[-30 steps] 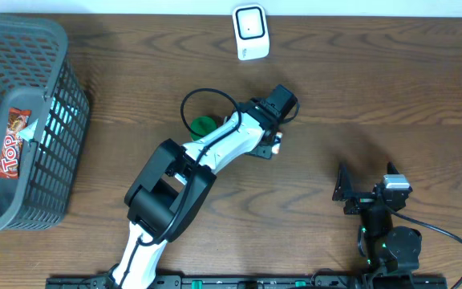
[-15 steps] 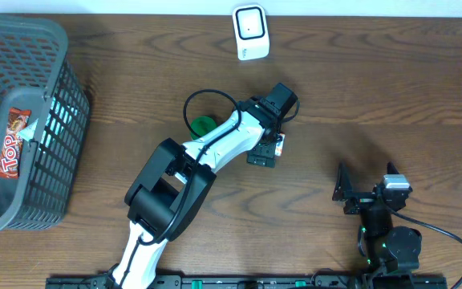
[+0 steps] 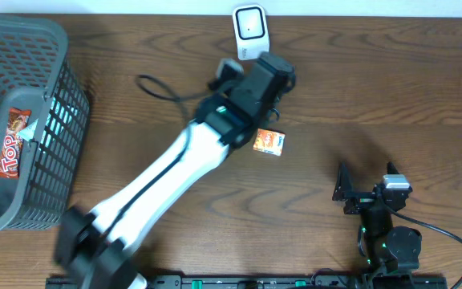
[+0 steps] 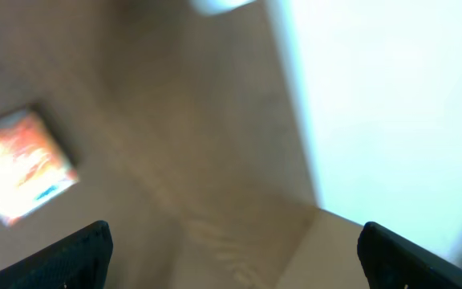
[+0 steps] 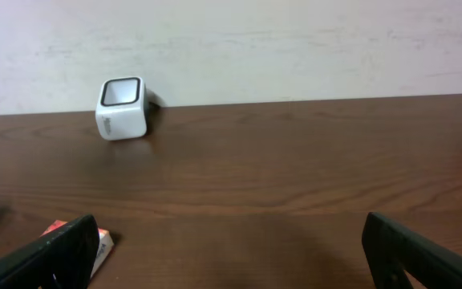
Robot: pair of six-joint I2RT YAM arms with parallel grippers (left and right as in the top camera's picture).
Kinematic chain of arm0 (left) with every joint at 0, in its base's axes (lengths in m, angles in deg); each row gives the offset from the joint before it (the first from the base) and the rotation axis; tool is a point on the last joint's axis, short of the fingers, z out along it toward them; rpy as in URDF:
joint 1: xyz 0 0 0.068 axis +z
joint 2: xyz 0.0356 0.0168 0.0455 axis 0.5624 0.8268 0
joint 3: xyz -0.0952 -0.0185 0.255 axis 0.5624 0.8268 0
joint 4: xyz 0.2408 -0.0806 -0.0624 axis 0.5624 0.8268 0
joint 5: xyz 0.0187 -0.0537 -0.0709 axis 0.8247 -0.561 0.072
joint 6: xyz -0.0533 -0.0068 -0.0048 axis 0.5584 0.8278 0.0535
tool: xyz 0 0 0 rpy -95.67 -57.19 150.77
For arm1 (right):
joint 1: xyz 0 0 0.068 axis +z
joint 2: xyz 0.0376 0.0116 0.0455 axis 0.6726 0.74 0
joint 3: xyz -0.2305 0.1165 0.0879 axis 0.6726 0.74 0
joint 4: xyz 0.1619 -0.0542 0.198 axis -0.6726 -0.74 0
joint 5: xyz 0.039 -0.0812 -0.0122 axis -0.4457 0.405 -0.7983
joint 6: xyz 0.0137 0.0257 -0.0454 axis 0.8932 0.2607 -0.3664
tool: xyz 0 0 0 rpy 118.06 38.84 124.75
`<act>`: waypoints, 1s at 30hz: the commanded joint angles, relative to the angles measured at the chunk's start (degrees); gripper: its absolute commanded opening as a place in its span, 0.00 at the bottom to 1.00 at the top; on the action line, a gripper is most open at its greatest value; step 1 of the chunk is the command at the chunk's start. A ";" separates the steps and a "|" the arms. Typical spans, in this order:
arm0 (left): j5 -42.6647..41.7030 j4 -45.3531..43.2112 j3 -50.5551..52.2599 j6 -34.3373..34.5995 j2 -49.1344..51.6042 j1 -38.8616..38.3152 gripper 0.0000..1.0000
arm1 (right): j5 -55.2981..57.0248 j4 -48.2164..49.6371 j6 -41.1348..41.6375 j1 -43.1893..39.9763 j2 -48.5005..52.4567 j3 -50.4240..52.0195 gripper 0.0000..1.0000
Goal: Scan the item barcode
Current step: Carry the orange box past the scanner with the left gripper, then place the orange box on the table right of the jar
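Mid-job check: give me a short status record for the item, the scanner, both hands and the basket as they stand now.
item: small orange cardboard box, lying on the wooden table, in neither hand
scanner: white cube-shaped barcode scanner, at the table's far edge, beyond the box
left hand: open, empty, between box and scanner
right hand: open, empty, at the near side
basket: grey plastic mesh basket, far left, red snack packet inside
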 commanded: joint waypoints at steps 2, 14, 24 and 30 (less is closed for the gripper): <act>14.51 -1.14 -0.90 -29.22 -11.21 3.06 0.98 | -0.04 -0.22 -0.35 -0.46 -0.11 0.07 0.99; 15.52 2.01 -0.90 -72.83 -34.67 36.33 0.98 | -0.04 -0.22 -0.35 -0.46 -0.11 0.07 0.99; 15.47 11.43 -0.87 -71.19 -32.50 62.38 0.98 | -0.04 -0.22 -0.35 -0.46 -0.11 0.07 0.99; 3.10 15.45 -0.87 -67.65 -24.55 72.30 0.98 | -0.04 -0.22 -0.35 -0.46 -0.11 0.07 0.99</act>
